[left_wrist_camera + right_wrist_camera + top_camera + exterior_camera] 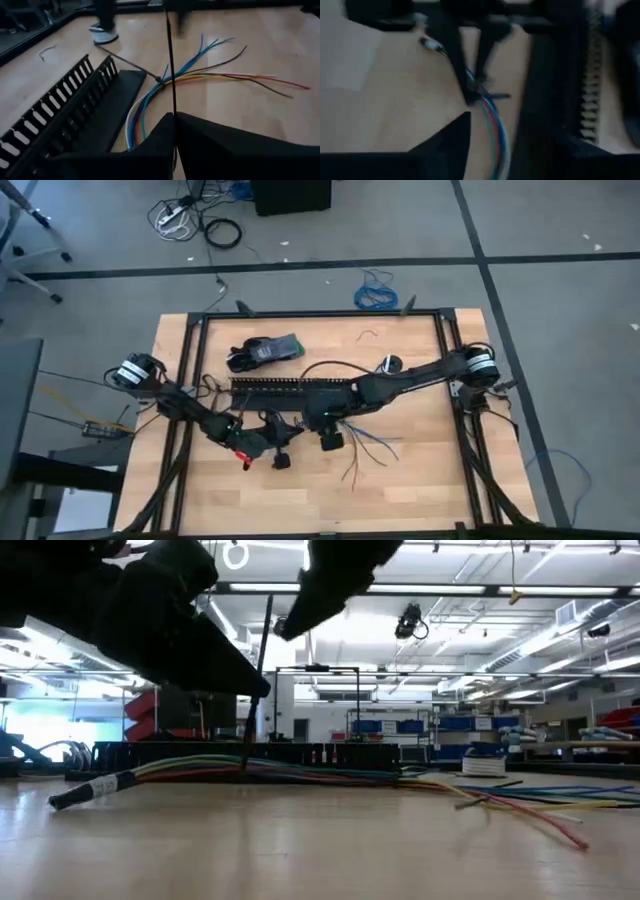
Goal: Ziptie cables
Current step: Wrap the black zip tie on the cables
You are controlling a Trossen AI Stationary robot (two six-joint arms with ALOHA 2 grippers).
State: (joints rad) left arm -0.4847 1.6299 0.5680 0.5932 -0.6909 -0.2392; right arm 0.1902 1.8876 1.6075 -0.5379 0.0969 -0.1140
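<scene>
I see my left claw [172,131] pinching an upright ziptie [170,60] over the cables [200,75]; their white tag [103,787] is unreadable. Right claw's [492,145] state: cannot tell.

No text, label or number is legible anywhere.

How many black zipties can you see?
2. One ziptie stands upright, pinched in the left gripper. The other ziptie lies slanted on the table, its end meeting the cables. More may be hidden under the arms.
</scene>
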